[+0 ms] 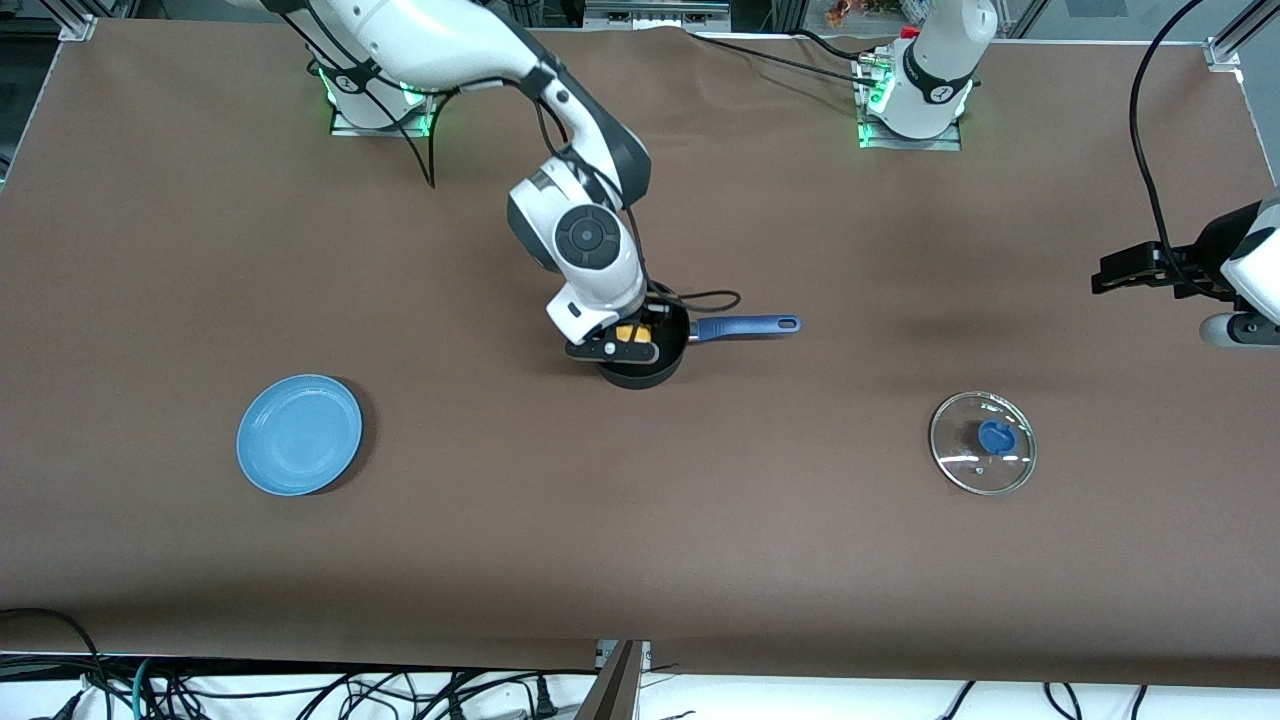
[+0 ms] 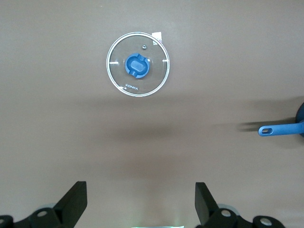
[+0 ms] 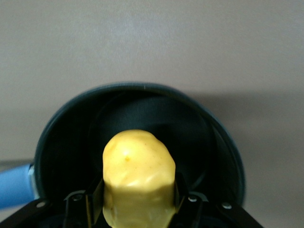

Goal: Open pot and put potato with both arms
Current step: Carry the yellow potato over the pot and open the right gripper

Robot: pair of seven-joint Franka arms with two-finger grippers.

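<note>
The black pot with its blue handle stands open at the table's middle. My right gripper is shut on the yellow potato and holds it over the pot's mouth. In the right wrist view the potato sits between the fingers above the pot's dark inside. My left gripper is open and empty, up in the air at the left arm's end of the table. In the left wrist view its fingers stand wide apart, and the pot handle's end shows at the edge.
The glass lid with the blue knob lies flat on the table toward the left arm's end, also in the left wrist view. A flat blue plate lies toward the right arm's end. My right arm's black cable loops in the air by the pot.
</note>
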